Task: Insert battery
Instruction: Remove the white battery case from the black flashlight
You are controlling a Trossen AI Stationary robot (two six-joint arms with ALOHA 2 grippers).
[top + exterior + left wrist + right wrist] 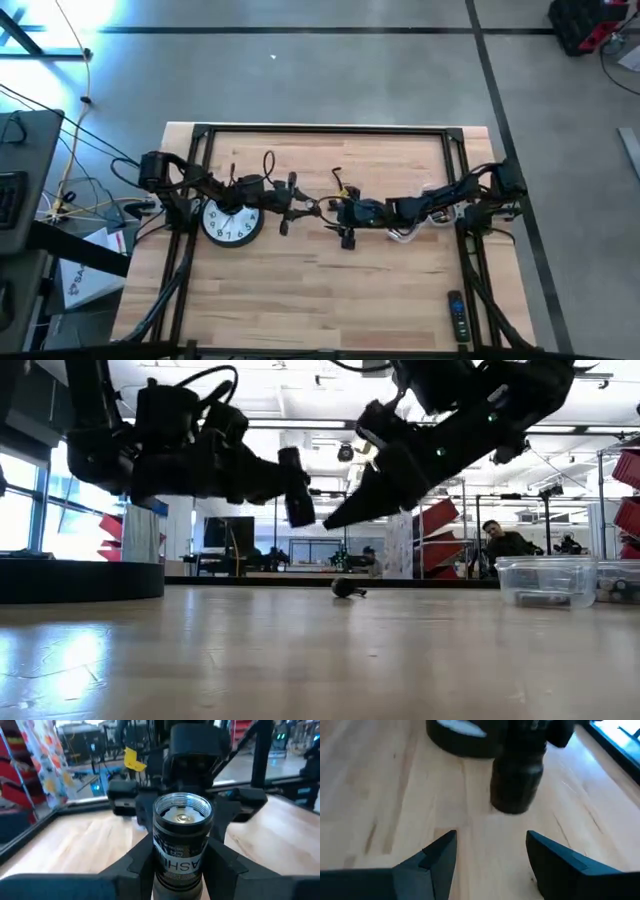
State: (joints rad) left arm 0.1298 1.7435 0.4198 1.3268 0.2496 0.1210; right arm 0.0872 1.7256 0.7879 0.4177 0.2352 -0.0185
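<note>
A black flashlight body (181, 845) with white lettering is held in my left gripper (182, 862), lifted above the middle of the table (320, 290). Its threaded open mouth (183, 810) faces up, and a shiny metal end shows inside. I cannot tell whether that is the battery. In the low view the flashlight (298, 485) stands nearly upright in the air. My right gripper (490, 852) is open and empty. It hangs just right of the flashlight (516, 780), pointing at it. A small dark part (347, 589) lies on the table below. My left gripper pinches the flashlight's barrel (175, 865) between its two fingers, below the threaded mouth. The fingers come level from the table's left and lie across the barrel. The flashlight is clear of the table, nearly upright, with its open end up.
A round white clock (232, 222) lies under the left arm. A clear plastic box (545, 580) sits on the right under the right arm. A dark remote (456, 316) lies near the front right corner. The near half of the table is bare wood.
</note>
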